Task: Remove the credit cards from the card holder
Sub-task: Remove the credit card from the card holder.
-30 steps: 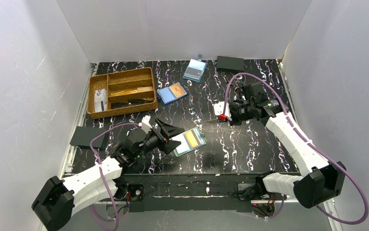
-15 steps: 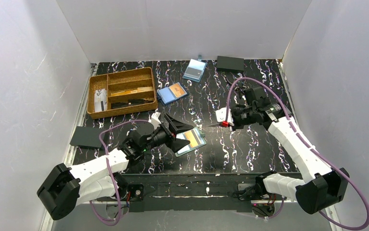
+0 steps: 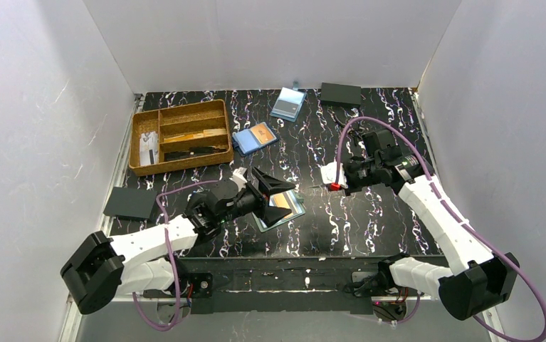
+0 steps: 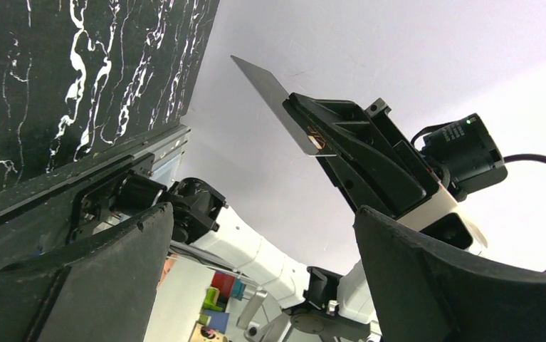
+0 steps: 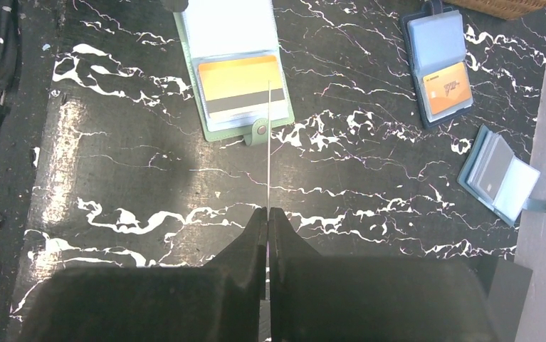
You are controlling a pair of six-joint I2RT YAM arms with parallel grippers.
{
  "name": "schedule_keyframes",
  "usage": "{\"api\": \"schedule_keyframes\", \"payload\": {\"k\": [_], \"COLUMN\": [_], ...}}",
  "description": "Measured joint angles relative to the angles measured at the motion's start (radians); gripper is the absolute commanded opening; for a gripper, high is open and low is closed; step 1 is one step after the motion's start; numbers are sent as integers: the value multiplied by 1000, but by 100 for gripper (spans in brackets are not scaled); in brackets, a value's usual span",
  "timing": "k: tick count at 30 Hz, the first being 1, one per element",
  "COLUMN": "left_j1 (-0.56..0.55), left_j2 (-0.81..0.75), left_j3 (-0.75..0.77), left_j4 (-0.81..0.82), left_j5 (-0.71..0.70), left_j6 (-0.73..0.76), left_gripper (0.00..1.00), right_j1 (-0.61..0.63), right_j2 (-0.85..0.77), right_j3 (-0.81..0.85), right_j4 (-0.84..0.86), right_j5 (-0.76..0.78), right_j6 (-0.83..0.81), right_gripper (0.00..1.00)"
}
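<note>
Black marbled table (image 3: 369,214) | card holder (image 5: 227,25) open mid-table, long axis 2-to-8 o'clock | my left gripper (image 3: 278,197) gaping wide, empty, over it, nearest | right gripper (image 5: 268,214) pinching a card (image 4: 270,100); holder at its 8 o'clock.

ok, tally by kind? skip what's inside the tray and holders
Card holders, open: 3 - teal-green holder, bright blue holder, pale-blue holder
Brown divided wicker tray: 1
Dark flat rectangular pads: 2
Thin grey card in the shut right hand: 1
Total: 7
</note>
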Motion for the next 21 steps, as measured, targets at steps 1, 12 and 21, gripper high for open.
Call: {"api": "schedule_keyframes", "payload": {"k": [1,12,21], "left_j1": [-4,-42,-70], "left_j2": [7,61,121], "left_j3": [7,73,114], "left_j4": [0,2,3], "left_j5": [-3,-35,-69], "left_j6": [-9,-97,-160], "left_gripper": [98,98,98], "right_j1": [0,0,0], "right_j2": [0,-9,-9], "right_j3": [0,6,25], "right_j4": [0,-29,-37], "right_j5": [0,9,8], "right_j6": [-1,-31,-48], "right_gripper": [1,1,1]}}
